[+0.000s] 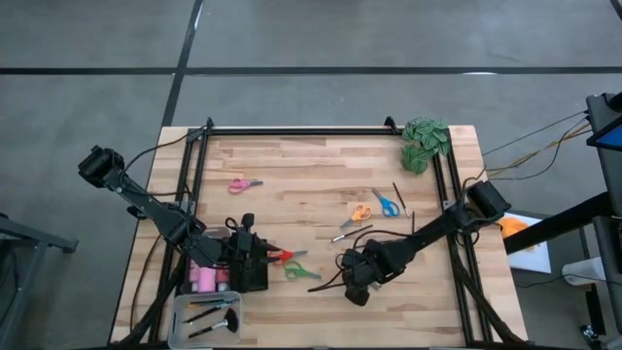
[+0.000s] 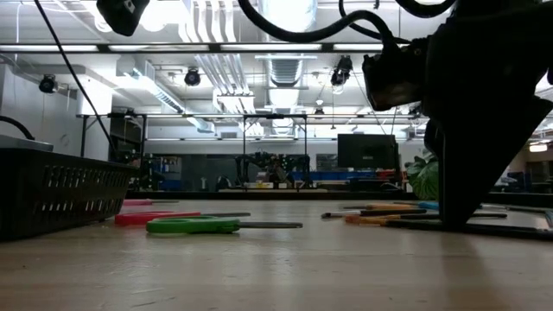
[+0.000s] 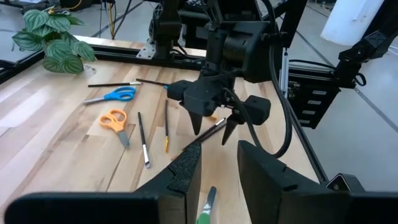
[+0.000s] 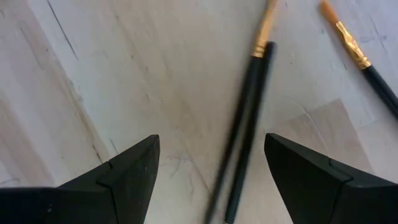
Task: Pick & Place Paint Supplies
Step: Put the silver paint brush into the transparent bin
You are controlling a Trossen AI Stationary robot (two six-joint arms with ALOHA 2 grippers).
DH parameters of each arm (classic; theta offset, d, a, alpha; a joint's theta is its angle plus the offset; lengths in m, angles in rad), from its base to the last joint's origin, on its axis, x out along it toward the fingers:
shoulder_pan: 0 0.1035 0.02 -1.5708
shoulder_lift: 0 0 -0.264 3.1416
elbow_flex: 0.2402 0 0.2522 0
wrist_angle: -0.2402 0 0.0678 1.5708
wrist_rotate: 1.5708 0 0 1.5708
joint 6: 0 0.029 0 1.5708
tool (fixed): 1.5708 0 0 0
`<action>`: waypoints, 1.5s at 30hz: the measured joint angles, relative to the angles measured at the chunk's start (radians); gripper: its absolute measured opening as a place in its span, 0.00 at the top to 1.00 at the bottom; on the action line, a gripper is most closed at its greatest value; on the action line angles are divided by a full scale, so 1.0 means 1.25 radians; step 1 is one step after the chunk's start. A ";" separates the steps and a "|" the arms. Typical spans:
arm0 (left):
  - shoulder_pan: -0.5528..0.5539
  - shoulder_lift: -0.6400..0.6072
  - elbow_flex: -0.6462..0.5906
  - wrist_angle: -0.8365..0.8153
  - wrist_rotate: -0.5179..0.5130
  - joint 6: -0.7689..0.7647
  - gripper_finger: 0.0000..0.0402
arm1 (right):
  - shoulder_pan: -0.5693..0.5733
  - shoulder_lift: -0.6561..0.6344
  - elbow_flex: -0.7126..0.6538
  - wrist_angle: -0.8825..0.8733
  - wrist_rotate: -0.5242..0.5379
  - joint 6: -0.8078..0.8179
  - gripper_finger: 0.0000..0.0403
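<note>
While right gripper (image 4: 208, 171) jaws spread: dark brush (image 4: 245, 118) between, long axis along them, bristles pointing away.

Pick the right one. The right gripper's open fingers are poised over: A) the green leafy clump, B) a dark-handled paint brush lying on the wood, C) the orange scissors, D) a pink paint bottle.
B: in the right wrist view the right gripper stands open with a dark-handled brush lying on the table between its fingers; the high view puts that gripper well clear of the orange scissors.
</note>
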 joint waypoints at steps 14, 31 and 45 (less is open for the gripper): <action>0.000 0.000 0.000 0.000 0.000 0.000 0.74 | 0.000 0.000 0.001 -0.041 0.082 0.002 0.29; 0.000 0.000 0.000 -0.003 0.000 0.000 0.74 | -0.005 0.032 0.006 -0.115 0.107 0.043 0.29; 0.000 0.000 0.000 -0.004 0.000 0.000 0.74 | -0.006 0.032 0.004 -0.109 0.055 0.064 0.29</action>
